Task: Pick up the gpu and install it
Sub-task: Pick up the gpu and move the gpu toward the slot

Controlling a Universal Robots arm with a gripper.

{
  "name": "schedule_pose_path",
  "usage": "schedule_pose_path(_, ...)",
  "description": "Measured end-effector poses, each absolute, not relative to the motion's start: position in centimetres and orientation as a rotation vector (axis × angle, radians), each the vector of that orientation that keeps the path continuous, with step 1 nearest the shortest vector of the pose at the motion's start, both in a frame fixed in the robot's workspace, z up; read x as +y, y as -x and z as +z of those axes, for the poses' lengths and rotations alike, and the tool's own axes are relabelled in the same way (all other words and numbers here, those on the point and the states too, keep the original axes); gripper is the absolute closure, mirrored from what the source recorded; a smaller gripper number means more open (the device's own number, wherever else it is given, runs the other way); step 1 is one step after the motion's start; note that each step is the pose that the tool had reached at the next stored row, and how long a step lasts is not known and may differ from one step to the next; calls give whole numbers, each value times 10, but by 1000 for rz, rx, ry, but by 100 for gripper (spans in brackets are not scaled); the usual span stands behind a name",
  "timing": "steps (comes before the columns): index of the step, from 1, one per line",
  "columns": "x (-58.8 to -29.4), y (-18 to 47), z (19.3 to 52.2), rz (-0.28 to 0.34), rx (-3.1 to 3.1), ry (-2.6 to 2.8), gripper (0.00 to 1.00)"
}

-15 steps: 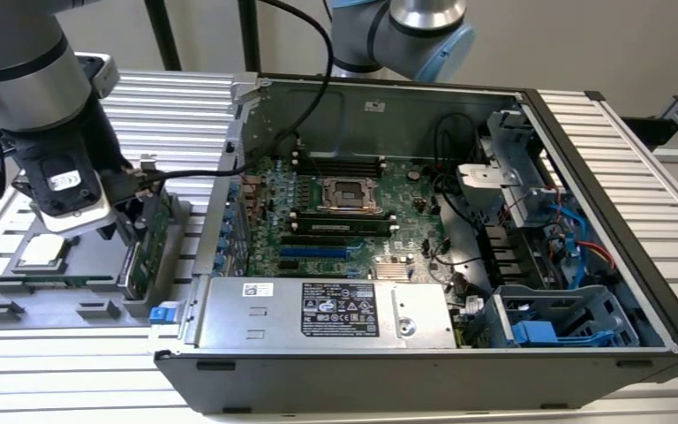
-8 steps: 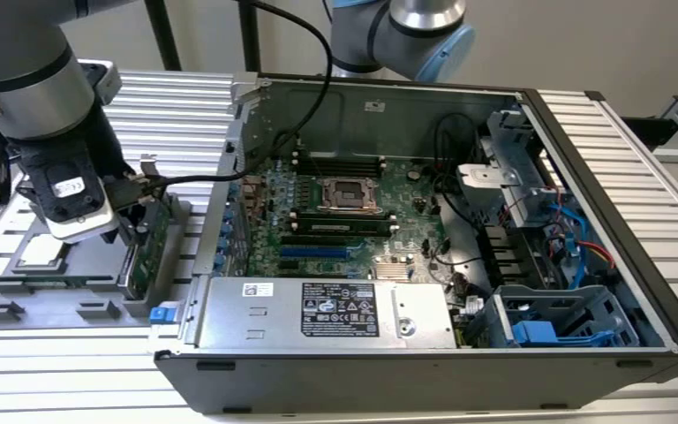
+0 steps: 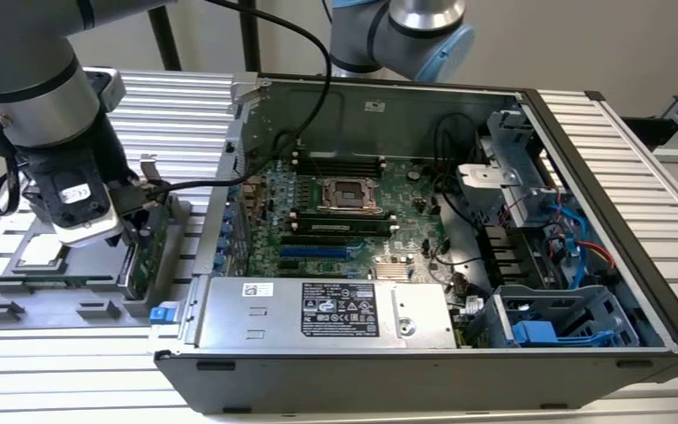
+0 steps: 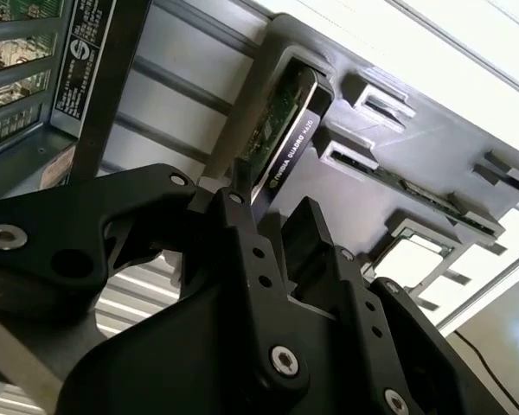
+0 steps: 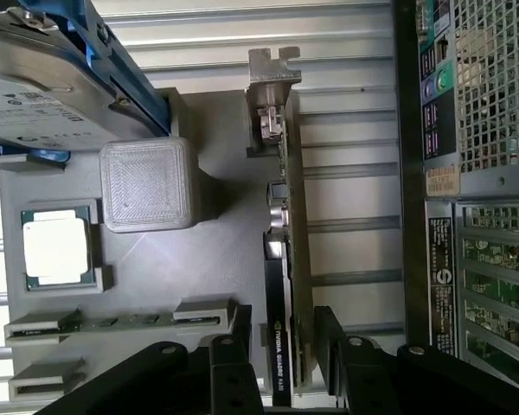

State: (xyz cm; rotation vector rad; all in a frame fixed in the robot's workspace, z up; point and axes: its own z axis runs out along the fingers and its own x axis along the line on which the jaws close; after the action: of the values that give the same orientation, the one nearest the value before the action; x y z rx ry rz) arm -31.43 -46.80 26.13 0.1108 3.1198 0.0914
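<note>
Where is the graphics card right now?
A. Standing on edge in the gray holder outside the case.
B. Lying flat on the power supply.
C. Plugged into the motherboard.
A: the gpu stands on edge in the gray holder beside the case, with the gripper at it.

We record an open computer case (image 3: 410,380) on the slatted tabletop (image 3: 186,97), with a power supply (image 3: 327,314) inside it. Just beside the case stands a grey tray (image 5: 216,242) carrying a processor chip (image 5: 57,246) and a blue-framed hard drive (image 5: 35,78).
</note>
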Motion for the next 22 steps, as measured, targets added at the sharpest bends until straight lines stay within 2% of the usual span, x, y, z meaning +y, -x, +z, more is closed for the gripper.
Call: schedule_pose_path(22, -456, 312, 241, 91, 3120, -110, 0)
